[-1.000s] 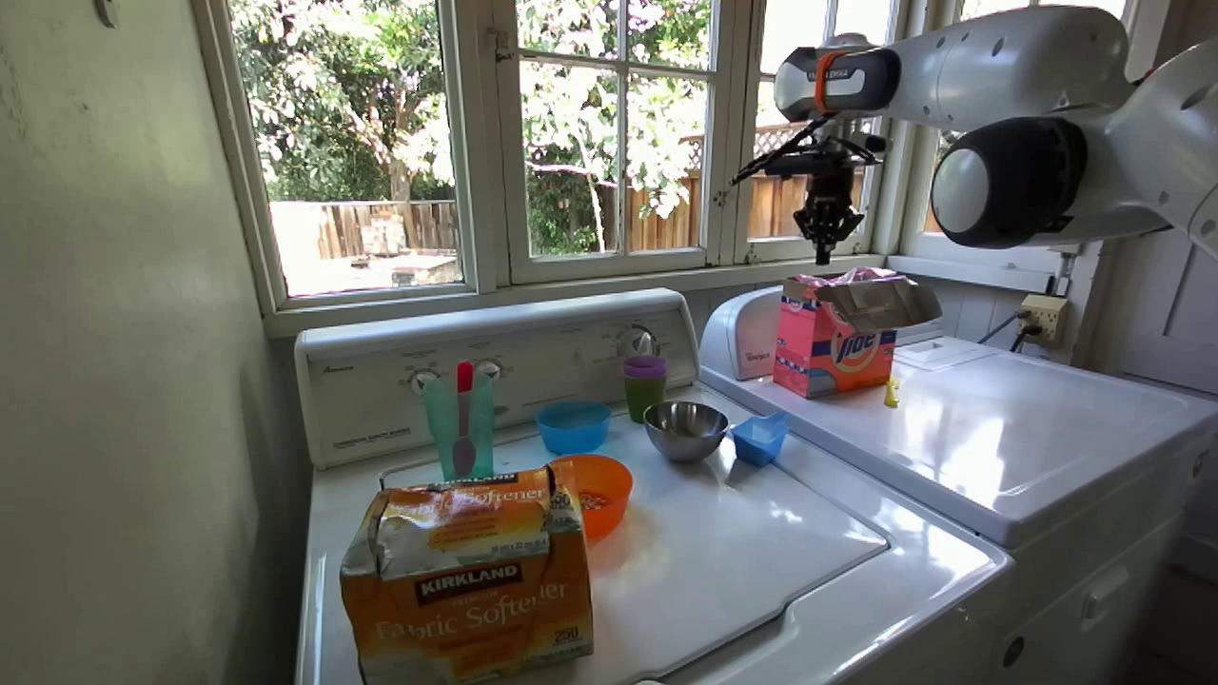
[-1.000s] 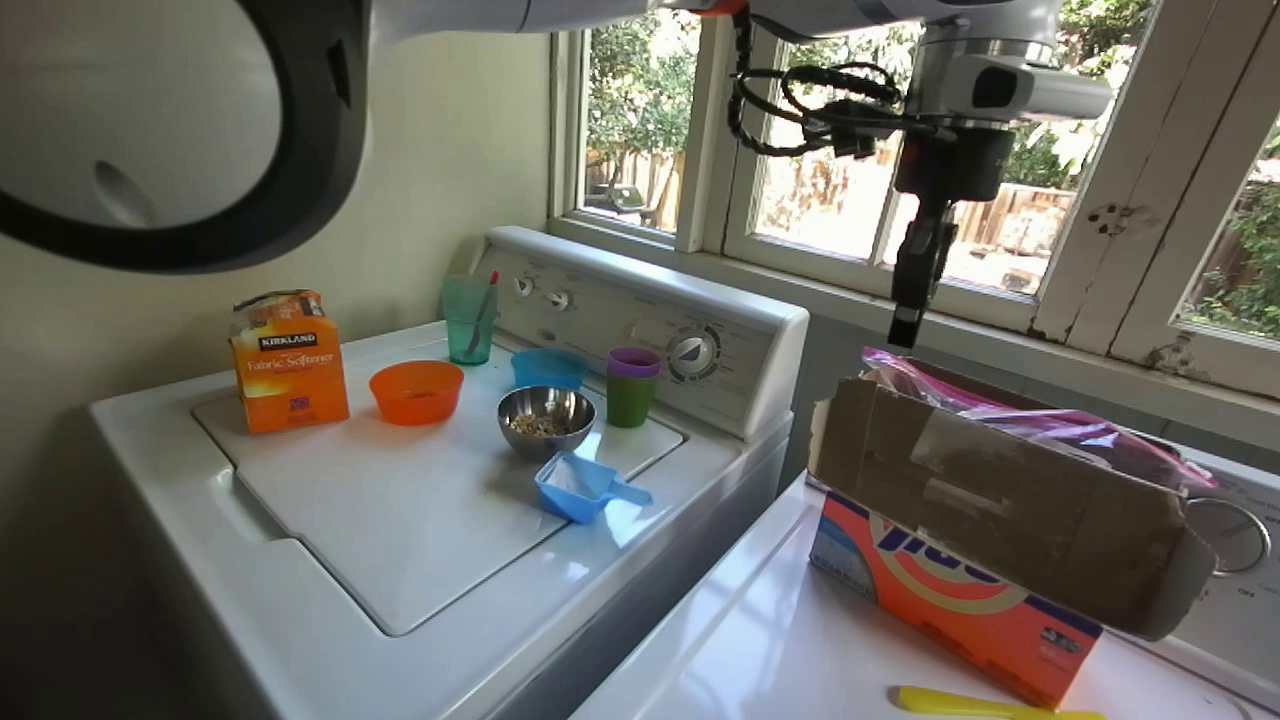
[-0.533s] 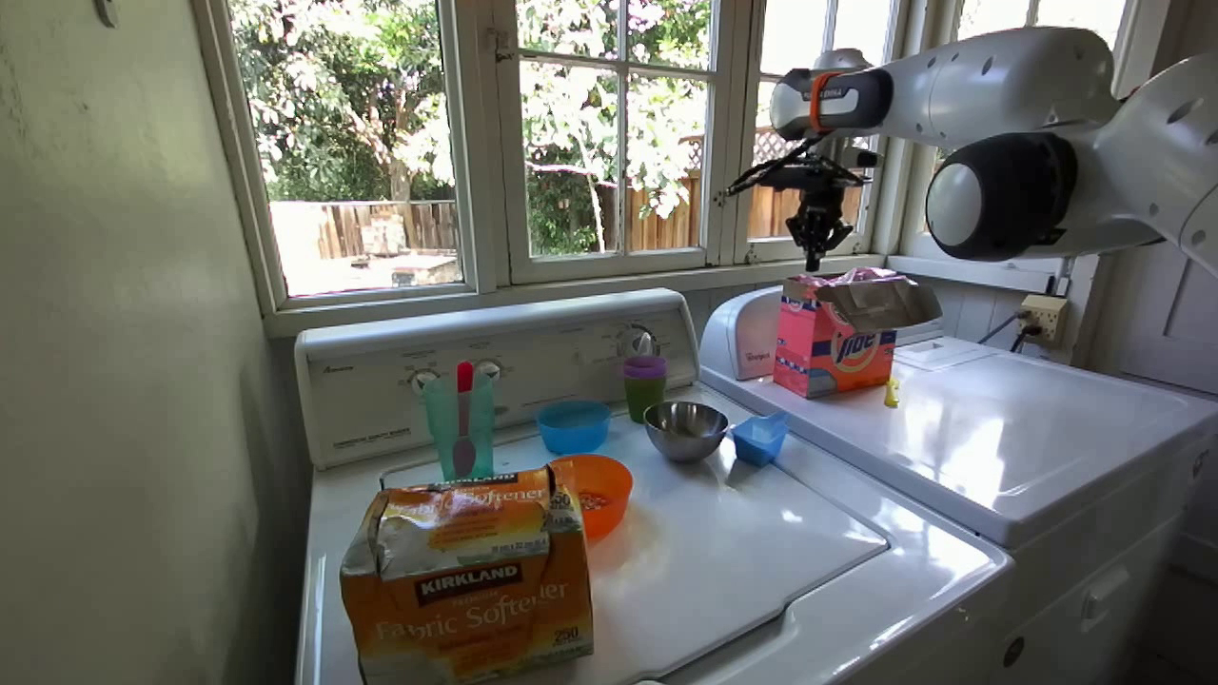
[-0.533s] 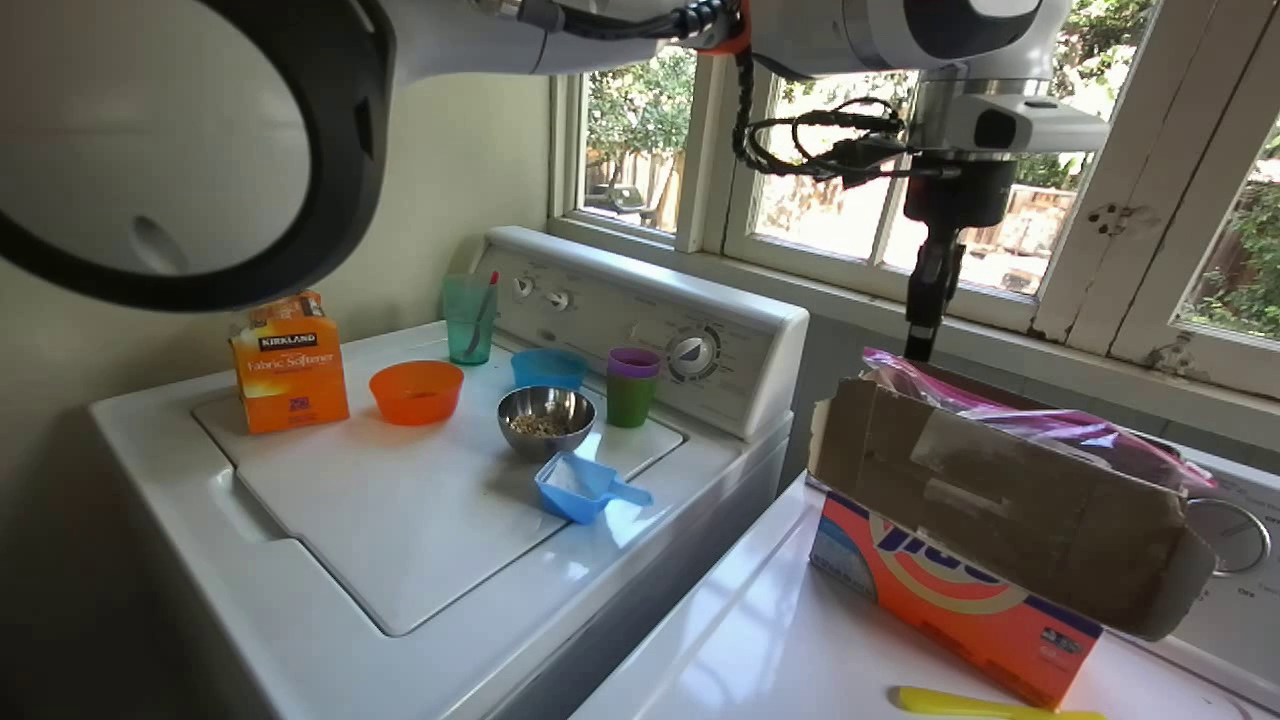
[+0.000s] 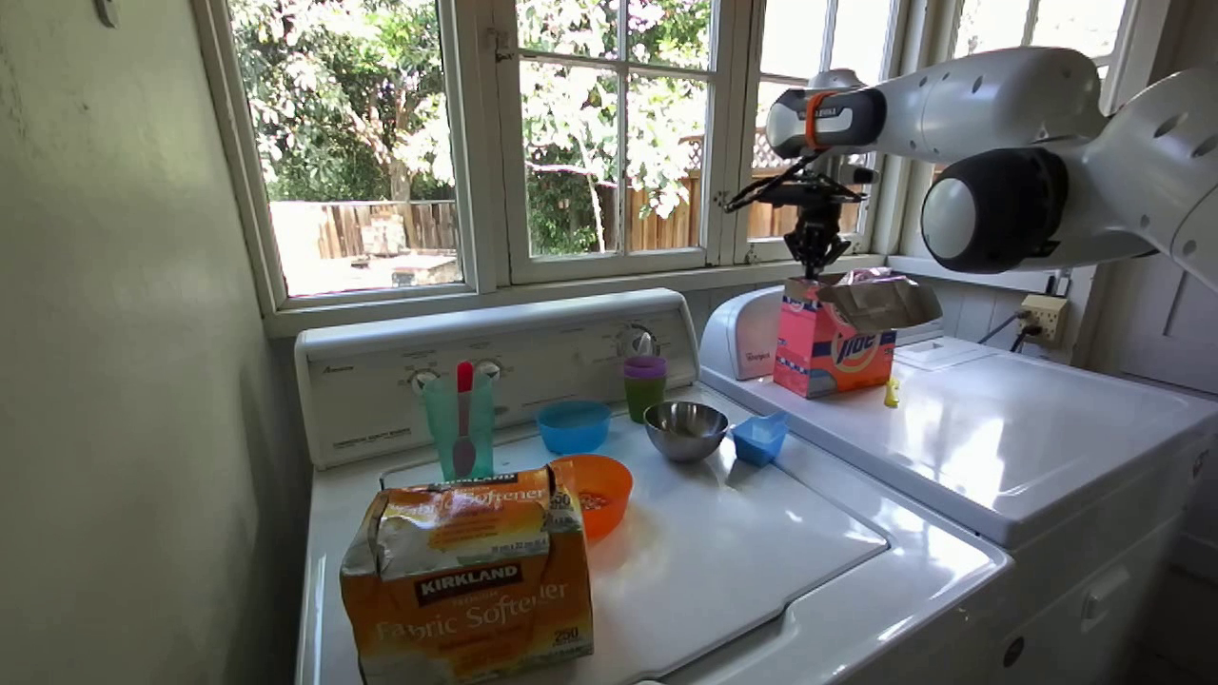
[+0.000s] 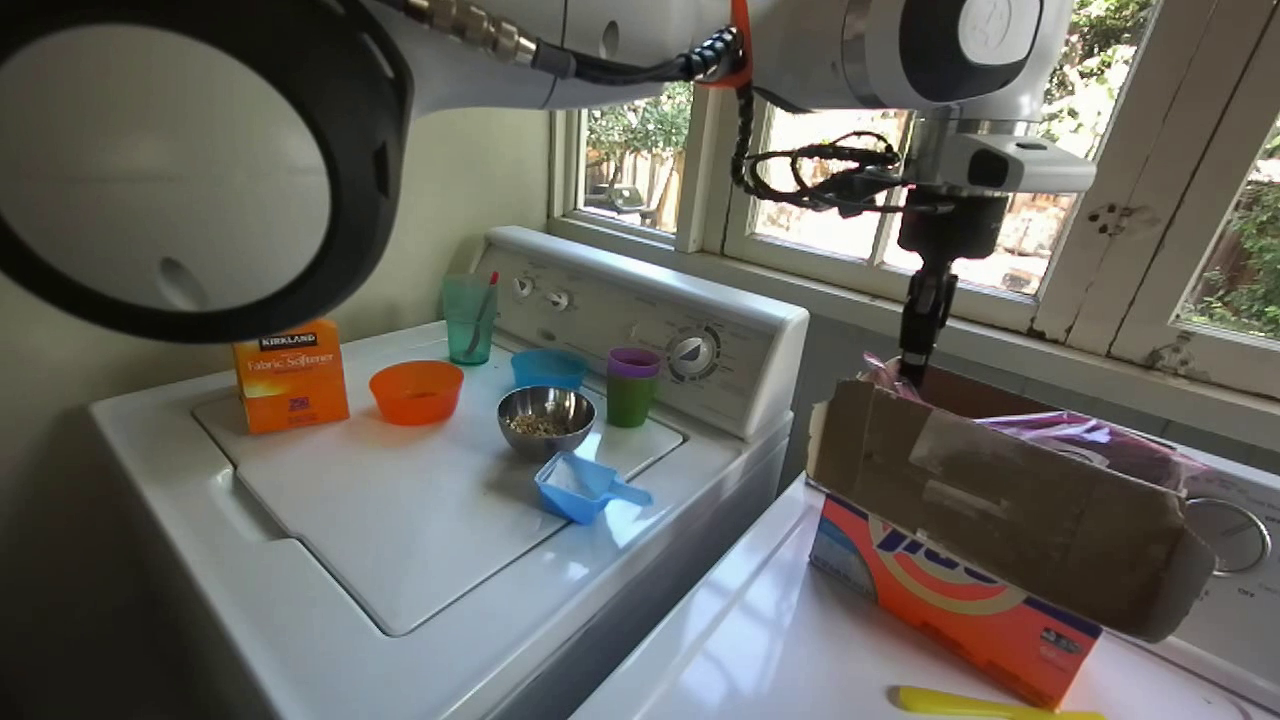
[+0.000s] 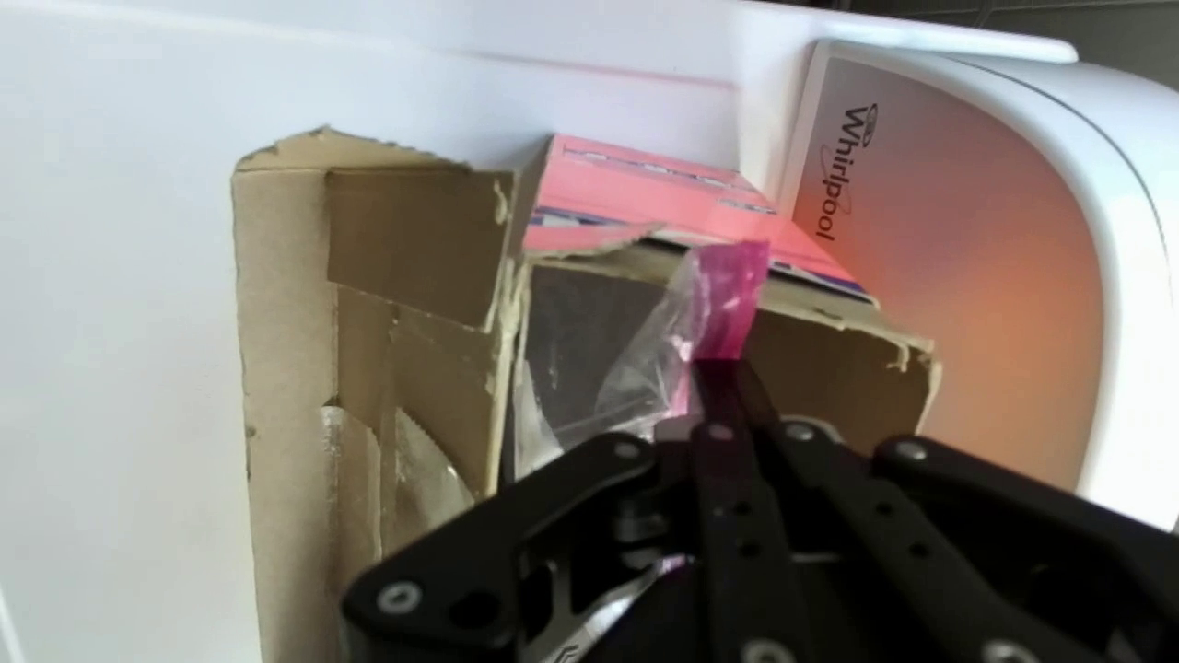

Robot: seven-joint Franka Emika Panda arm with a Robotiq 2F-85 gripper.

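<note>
My gripper is at the open top of an orange Tide box [image 5: 837, 354], pointing down, in both exterior views [image 5: 811, 272] [image 6: 913, 370]. In the wrist view its fingers [image 7: 726, 368] are together, with no gap visible between the tips. The tips lie over the pink zip strip of a clear plastic bag [image 7: 732, 295] inside the box. They appear to press on the bag; I cannot tell whether any of it is pinched. The bag also shows in an exterior view [image 6: 1065, 428]. The torn cardboard flap [image 6: 1000, 490] folds outward and partly hides the box's inside.
The Tide box stands on a white Whirlpool machine [image 5: 990, 428], beside a yellow utensil [image 6: 965, 702]. On the neighbouring washer [image 6: 400, 530] are a blue scoop [image 6: 575, 490], a metal bowl [image 6: 548, 448], orange [image 6: 415, 400] and blue bowls [image 6: 548, 366], cups [image 6: 632, 400] and a Kirkland box [image 5: 476, 590].
The arm and gripper have moved down, and the fingertips have gone from above the Tide box to its opening. The bag's pink strip has sunk lower behind the flap.
</note>
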